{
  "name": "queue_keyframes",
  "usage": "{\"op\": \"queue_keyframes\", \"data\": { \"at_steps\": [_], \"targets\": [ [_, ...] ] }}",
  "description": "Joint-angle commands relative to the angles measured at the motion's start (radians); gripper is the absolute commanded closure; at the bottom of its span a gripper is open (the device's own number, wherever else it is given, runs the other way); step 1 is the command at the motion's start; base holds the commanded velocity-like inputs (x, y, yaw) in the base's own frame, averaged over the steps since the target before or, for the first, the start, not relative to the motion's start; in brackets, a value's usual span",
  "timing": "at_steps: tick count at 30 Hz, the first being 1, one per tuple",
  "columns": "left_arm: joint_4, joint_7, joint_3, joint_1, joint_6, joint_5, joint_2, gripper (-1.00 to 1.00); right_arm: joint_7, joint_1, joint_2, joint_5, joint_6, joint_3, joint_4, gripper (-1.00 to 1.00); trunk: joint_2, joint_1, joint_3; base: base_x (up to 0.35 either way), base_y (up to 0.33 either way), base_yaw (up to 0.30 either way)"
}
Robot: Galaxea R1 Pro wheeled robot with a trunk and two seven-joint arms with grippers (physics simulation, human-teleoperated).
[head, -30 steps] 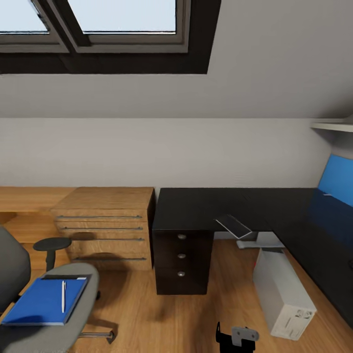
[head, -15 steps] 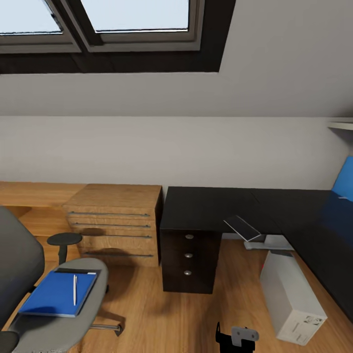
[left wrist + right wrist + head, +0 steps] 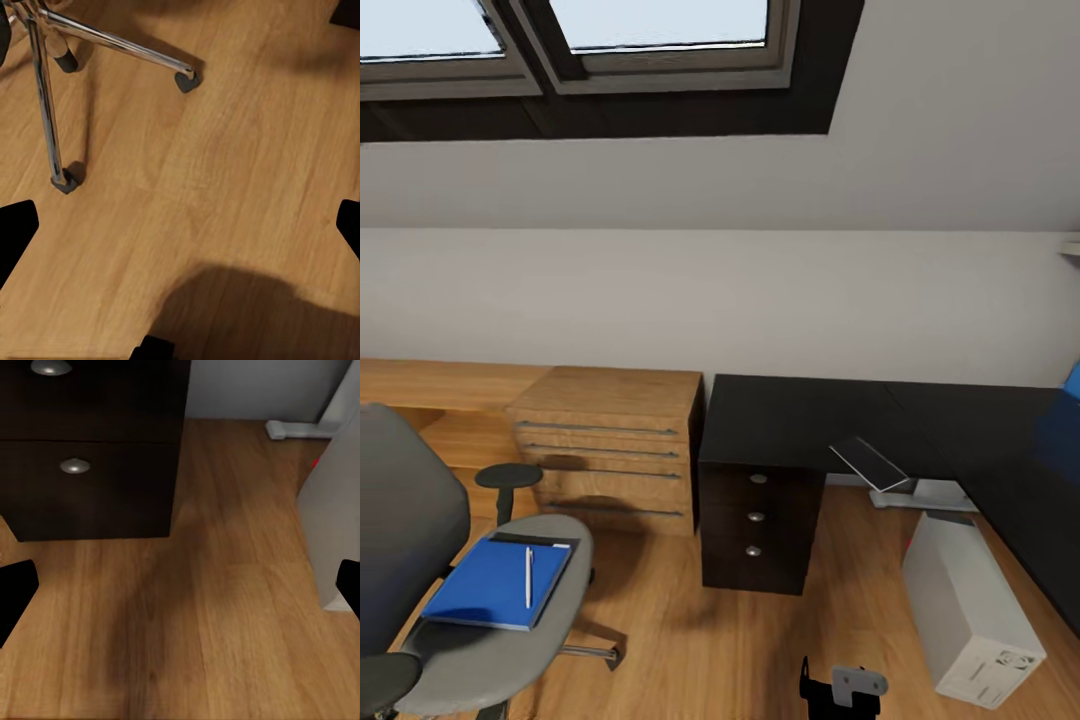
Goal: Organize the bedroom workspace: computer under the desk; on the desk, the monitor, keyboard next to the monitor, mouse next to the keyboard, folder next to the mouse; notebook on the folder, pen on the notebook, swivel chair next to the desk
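Glossy black desk (image 3: 800, 420) stands on wooden floor (image 3: 690, 640).

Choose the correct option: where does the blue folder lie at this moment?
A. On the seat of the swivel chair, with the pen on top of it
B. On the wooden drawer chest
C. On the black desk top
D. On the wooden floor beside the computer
A: in the head view the folder lies flat on the grey seat of the swivel chair, and the pen rests on it.
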Motion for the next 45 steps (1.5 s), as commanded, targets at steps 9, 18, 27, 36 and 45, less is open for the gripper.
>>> {"op": "queue_keyframes", "data": {
  "at_steps": [9,18,27,36,45],
  "targets": [
    [0.001,0.007,-0.008,-0.001,-0.006,0.008,0.001,-1.0,0.011,-0.001,0.002,-0.003,-0.005,0.014,0.0,-1.0,-0.001,0.0,-0.004,0.0,0.0,0.035],
    [0.002,0.007,-0.009,-0.001,-0.006,0.008,0.001,-1.0,0.013,-0.001,0.002,-0.002,-0.005,0.014,0.0,-1.0,-0.001,0.0,-0.004,0.0,0.0,0.216],
    [0.054,0.007,-0.015,-0.001,-0.007,0.005,-0.002,-1.0,0.03,-0.001,0.003,-0.005,-0.006,0.014,0.007,-1.0,-0.001,0.0,-0.006,0.0,0.0,0.27],
    [0.058,0.007,-0.015,-0.001,-0.007,0.004,-0.003,-1.0,0.036,-0.001,0.003,-0.009,-0.06,0.012,0.022,-1.0,-0.001,0.0,-0.01,0.0,0.0,0.272],
    [0.058,0.007,-0.015,-0.001,-0.007,0.005,-0.003,-1.0,0.034,-0.001,0.003,-0.009,-0.129,0.01,0.034,-1.0,-0.001,0.0,-0.015,0.0,0.0,0.272]
  ]
}}
